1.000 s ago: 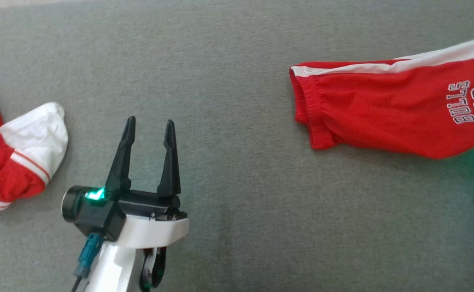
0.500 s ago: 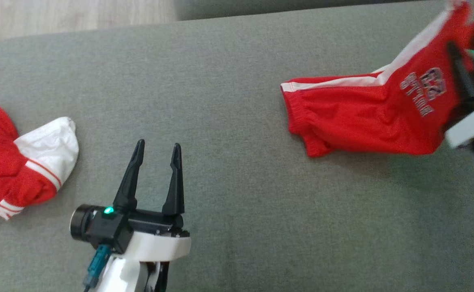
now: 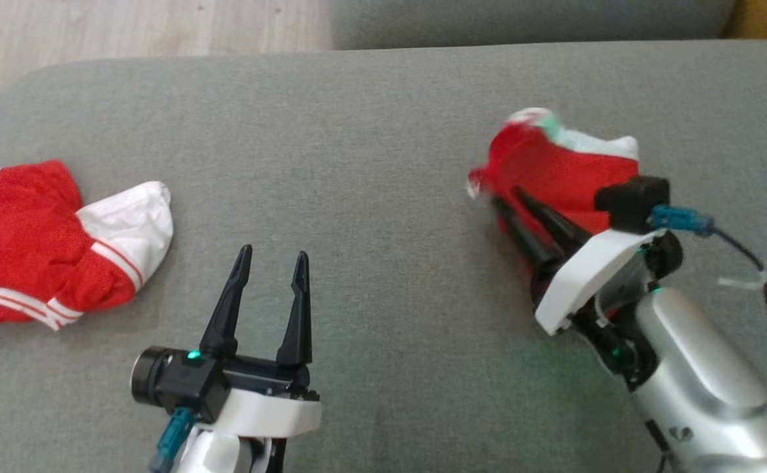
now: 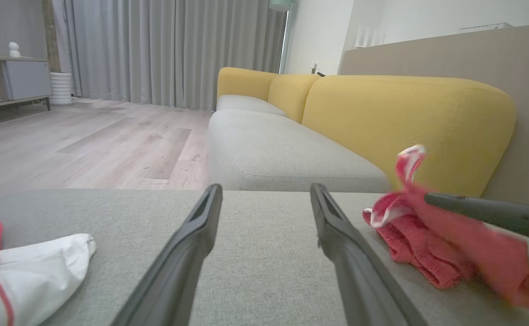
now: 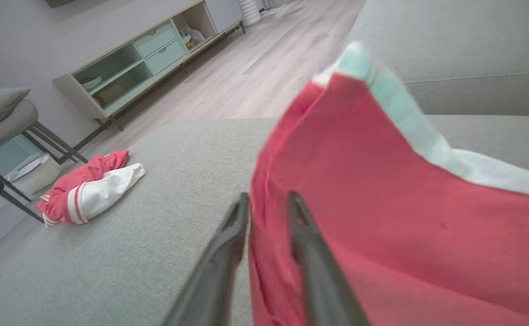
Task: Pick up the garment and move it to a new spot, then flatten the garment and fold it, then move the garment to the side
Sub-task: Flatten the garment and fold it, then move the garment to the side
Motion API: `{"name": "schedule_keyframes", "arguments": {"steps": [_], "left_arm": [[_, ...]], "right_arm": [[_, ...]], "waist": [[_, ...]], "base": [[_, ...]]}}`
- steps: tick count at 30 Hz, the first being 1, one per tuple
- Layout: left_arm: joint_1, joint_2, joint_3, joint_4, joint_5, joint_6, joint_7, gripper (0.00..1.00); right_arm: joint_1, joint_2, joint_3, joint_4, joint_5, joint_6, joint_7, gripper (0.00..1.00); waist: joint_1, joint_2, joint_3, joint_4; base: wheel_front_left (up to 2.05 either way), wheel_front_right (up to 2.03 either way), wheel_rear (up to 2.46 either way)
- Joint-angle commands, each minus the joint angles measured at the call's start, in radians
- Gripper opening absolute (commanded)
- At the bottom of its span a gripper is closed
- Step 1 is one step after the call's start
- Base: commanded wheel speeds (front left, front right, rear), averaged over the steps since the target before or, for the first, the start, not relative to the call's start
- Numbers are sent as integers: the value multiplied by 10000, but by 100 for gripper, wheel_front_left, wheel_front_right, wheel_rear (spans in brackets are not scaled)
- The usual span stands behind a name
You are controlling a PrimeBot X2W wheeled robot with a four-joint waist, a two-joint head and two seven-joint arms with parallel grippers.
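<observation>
- Grey sofa cushion [image 3: 383, 131], with wood floor beyond.
- We find the red garment [image 3: 554, 171] bunched right of centre, partly lifted by the right pincer [image 3: 507, 196], whose fingers are nearly closed on a fold.
- Left pincer [image 3: 274, 251]: wide open, empty.
- We judge the garment light and limp; grip at the hems.
- Long axis indeterminate while crumpled; white trim uppermost.
</observation>
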Motion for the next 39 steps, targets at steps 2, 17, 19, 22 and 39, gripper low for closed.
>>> {"name": "schedule_keyframes", "arguments": {"steps": [2, 17, 19, 22, 39], "left_arm": [[-144, -10, 172, -287, -108, 104, -51, 100], [706, -10, 510, -638, -46, 649, -51, 100], [1067, -10, 742, -668, 16, 758, -51, 100], [1576, -10, 1022, -697, 155, 795, -51, 100], [2587, -11, 1765, -511, 355, 874, -51, 100]], "right_arm": [[-71, 229, 230, 71, -180, 67, -537, 100], [2237, -573, -2172, -357, -2077, 67, -3956, 100], [2737, -427, -2153, -381, -2470, 67, -4305, 100], [3396, -66, -2119, -445, -3066, 67, -4545, 100], [4831, 1507, -2769, -1074, -4175, 67, -4590, 100]], "waist": [[0, -1, -109, 173], [0, -1, -1248, 415], [0, -1, -1602, 256], [0, -1, -1920, 28], [0, -1, -2510, -436]], "base": [[0, 0, 0], [0, 0, 0], [0, 0, 0], [0, 0, 0], [0, 0, 0]]}}
